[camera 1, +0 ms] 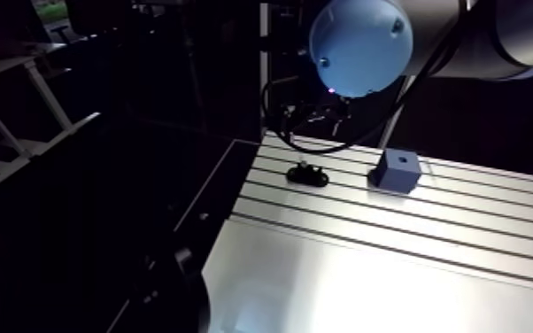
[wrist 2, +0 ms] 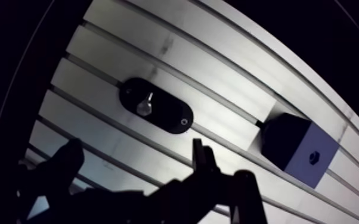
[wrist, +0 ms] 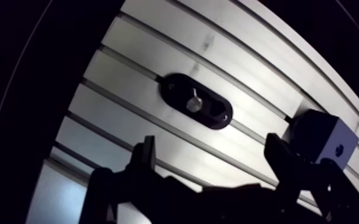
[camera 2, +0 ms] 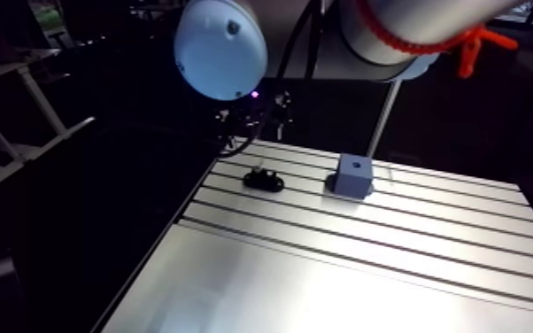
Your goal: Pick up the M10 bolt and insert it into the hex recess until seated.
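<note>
A: Gripper?
B: Fingers wide apart, holding nothing.
A: M10 bolt?
B: Metallic, hex-headed, set in a black oval holder near the arm view's centre. A blue cube with a hex recess lies nearby.

We see a pale silver table striped with dark parallel slots. Our gripper shows 2 black fingers. Ahead of them, a black oval plate carries a bright silver bolt. Beside 1 finger, the block is blue, its recess dark.
</note>
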